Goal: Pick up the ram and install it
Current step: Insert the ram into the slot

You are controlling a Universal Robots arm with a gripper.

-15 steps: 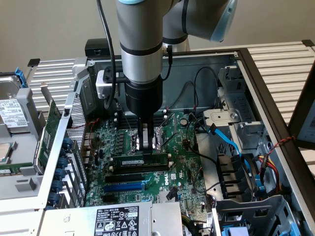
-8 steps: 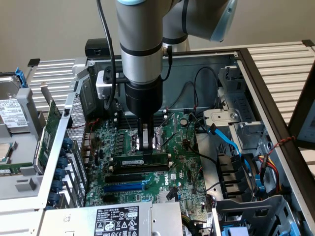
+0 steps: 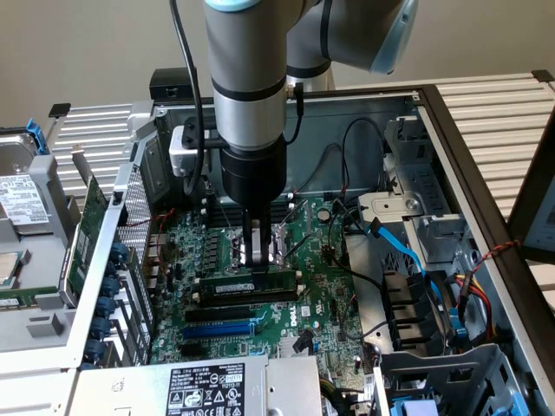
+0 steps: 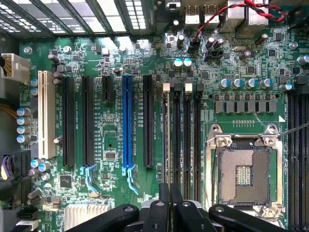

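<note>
1. Gripper (image 3: 257, 265) is being shown clenched on the top edge of the ram (image 3: 247, 285), with its fingers drawn tight together at the middle of the stick.
2. The ram is being held upright on its long edge inside the open computer case (image 3: 451, 130). In the exterior view it is lying from 9 o'clock to 3 o'clock across the motherboard (image 3: 325, 290).
3. In that view the stick is being kept at 6 o'clock from the processor socket (image 3: 284, 245) and at 12 o'clock from the blue slot (image 3: 221, 328).
4. The installing step is judged to be in hand: the pick-up is being treated as done, and the stick is being presented to a memory slot beside the socket.
5. Whether the lower edge is already being pressed into the slot, or whether the end latches are being closed, cannot be told.
6. The seating is judged to be calling for a straight downward press, with the stick being kept upright and in line with the slot.
7. Even force is being called for at both ends, since a tilted stick is judged likely to be jammed or to strain the contacts.
</note>
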